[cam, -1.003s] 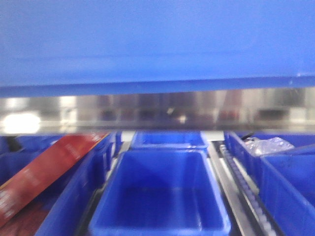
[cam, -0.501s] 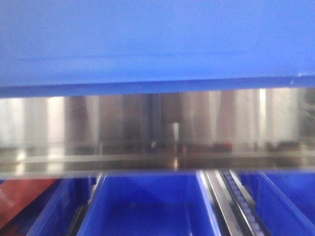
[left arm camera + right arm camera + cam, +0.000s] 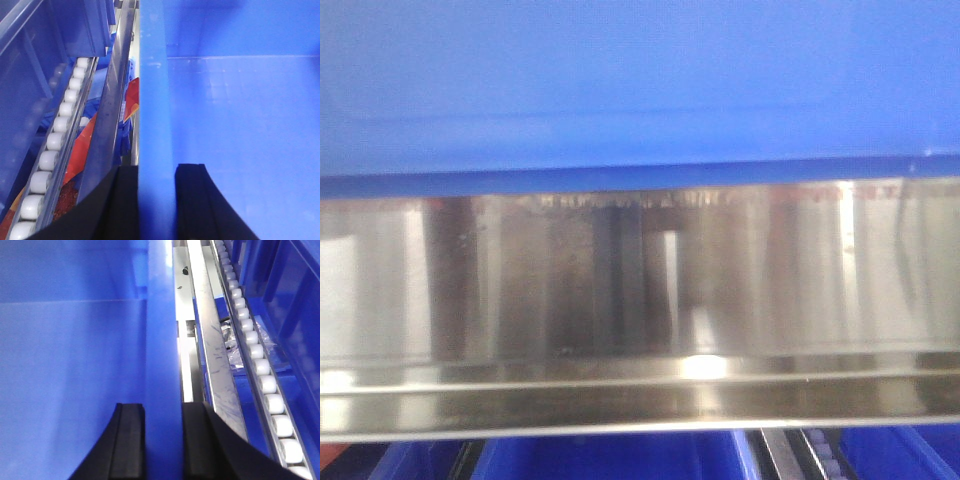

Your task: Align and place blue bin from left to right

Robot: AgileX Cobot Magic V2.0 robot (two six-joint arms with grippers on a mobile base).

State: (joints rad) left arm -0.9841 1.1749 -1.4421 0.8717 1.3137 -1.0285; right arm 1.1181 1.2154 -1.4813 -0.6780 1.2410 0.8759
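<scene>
Front view, blurred: large bright blue rectangular plastic bin (image 3: 640, 90) close to the camera, filling the 12 o'clock part from edge to edge, smooth side wall with a darker lower rim. Directly below, toward the centre and 6 o'clock, a shiny steel rail (image 3: 640, 300) with streaked reflections. At the 6 o'clock edge, slivers of other blue plastic crates (image 3: 610, 458) below the rail.

Left wrist view: left tool (image 3: 156, 172) at 6 o'clock, pinching the bin (image 3: 155, 100) by its upright side wall, one black finger (image 3: 190, 200) inside and the other outside, both touching the plastic. Wall edge running from 6 to 12 o'clock; bare blue floor of the bin toward 3 o'clock. At 8 o'clock, a track of white rollers (image 3: 47, 150) in a steel channel, and a red flat packet (image 3: 131, 97) just beside the wall at 10 o'clock.

Right wrist view: right tool (image 3: 163, 410) at 6 o'clock, likewise clamped on the opposite side wall of the bin (image 3: 162, 315), black finger (image 3: 127, 440) against the inner face. Bin interior toward 9 o'clock. Toward 3 o'clock, a steel bar (image 3: 212, 350) and a second row of white rollers (image 3: 260, 365), with clear crinkled plastic (image 3: 235, 355) between them.
</scene>
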